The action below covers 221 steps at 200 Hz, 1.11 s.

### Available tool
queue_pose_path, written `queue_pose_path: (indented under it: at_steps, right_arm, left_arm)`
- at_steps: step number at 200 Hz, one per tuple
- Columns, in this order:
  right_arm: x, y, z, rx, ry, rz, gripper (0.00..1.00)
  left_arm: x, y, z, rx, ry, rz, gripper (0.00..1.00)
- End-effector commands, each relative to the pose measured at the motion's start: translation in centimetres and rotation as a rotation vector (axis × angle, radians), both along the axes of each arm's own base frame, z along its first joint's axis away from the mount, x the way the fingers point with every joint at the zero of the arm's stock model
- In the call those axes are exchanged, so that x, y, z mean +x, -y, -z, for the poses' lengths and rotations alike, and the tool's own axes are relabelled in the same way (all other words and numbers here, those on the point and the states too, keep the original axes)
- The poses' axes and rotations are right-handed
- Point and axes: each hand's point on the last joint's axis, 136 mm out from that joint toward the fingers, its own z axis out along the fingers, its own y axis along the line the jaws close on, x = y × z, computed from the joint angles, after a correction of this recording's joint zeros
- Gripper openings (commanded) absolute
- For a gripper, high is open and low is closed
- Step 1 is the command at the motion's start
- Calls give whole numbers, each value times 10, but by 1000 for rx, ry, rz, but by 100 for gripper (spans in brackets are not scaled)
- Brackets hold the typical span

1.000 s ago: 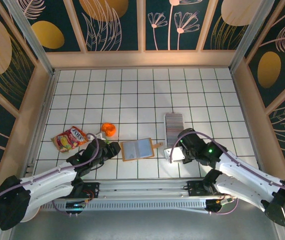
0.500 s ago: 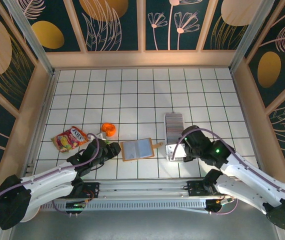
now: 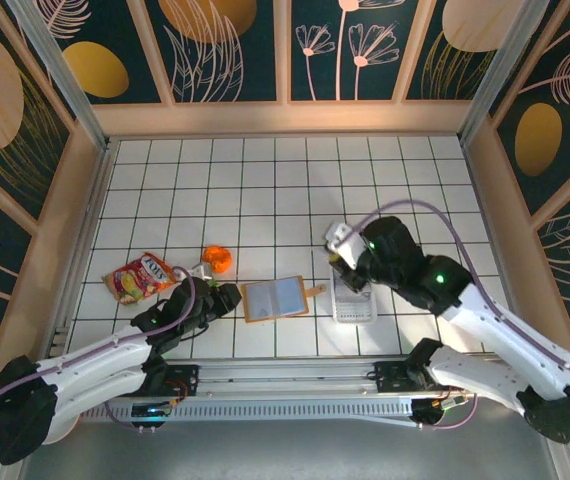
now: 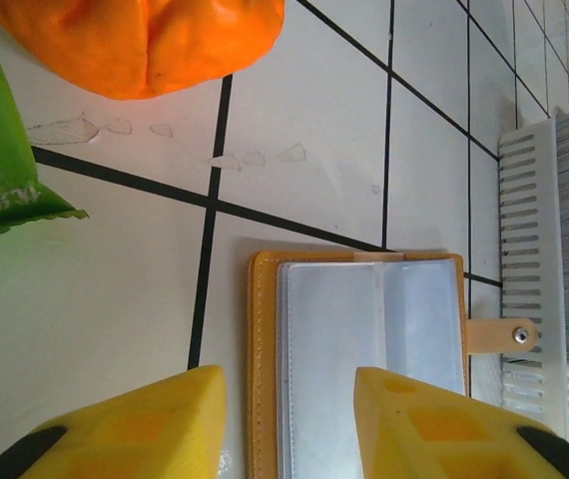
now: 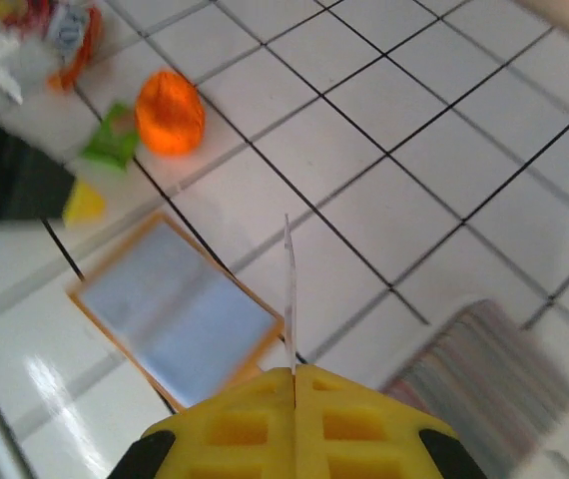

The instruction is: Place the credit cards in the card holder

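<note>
At my right gripper point(image 5: 292, 374): credit card point(image 5: 289, 289) clenched upright for slotting | ahead: card holder point(image 5: 175, 299) open | left gripper point(image 4: 289, 399): parted astride its edge, probably to steady it

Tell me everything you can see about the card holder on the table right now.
The card holder is a small, roughly square folding wallet with a tan-orange, leather-like cover. It lies opened flat on the white tiled table with its pale, clear-looking sleeves facing up. A small clasp tab carrying a metal snap sticks out of one edge. The left gripper stands over its near edge with its fingers apart; whether they touch it I cannot tell.
</note>
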Motion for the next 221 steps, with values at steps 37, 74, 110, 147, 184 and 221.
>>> queue_pose_path:
  at_steps: [37,74,110,147,184,221]
  right_arm:
    - [-1,-59,58,415,-740,328,0]
    - [0,-56,101,469,-823,438,0]
    - [5,-55,119,446,-815,467,0]
    - [2,-61,140,417,-836,466,0]
    - [-3,-73,153,370,-842,429,0]
    - [-5,-79,163,350,-847,420,0]
  left_arm:
    - [-1,13,-7,-45,-27,29,5]
    - [-2,17,0,-40,-56,45,0]
    - [-1,25,5,-17,-83,74,0]
    - [-2,30,12,7,-106,100,0]
    - [-6,27,24,47,-139,105,0]
    - [-7,24,31,76,-157,99,0]
